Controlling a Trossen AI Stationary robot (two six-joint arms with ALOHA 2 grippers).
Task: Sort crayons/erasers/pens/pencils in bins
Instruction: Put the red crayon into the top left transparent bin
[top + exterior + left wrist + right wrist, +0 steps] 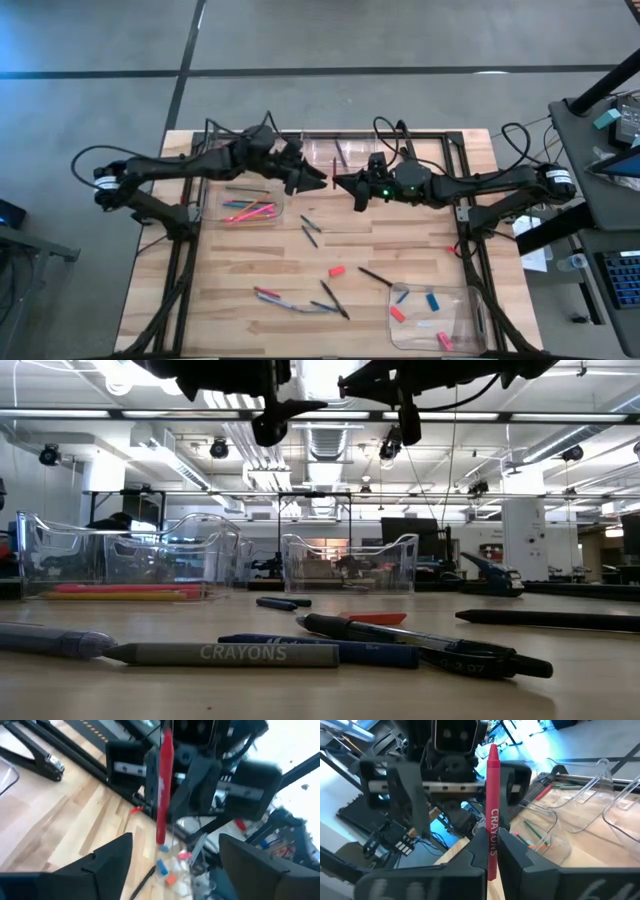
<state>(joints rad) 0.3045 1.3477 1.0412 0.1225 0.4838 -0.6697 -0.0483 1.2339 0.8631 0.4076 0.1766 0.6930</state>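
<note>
- The right hand [492, 851] is clamped tight on a red crayon [492, 805], which stands upright between its fingers with the word CRAYONS running along it.
- The left hand [175, 857] faces it from just in front, tips nearly meeting the right hand's, its fingers spread wide on either side of the crayon and holding nothing.
- Both hands hang above the wooden surface [400, 245], near its far middle.
- Just beyond the hands sits a clear bin [322, 154] at the far edge.
- Beside the left hand, a bin [250, 206] holds pink and orange sticks.
- Below and nearer than the hands, dark pens [334, 299] and a red-orange eraser [337, 270] lie loose on the surface.
- Farthest from the hands, at the near right corner, a bin [470, 322] holds blue and red erasers [432, 300].
</note>
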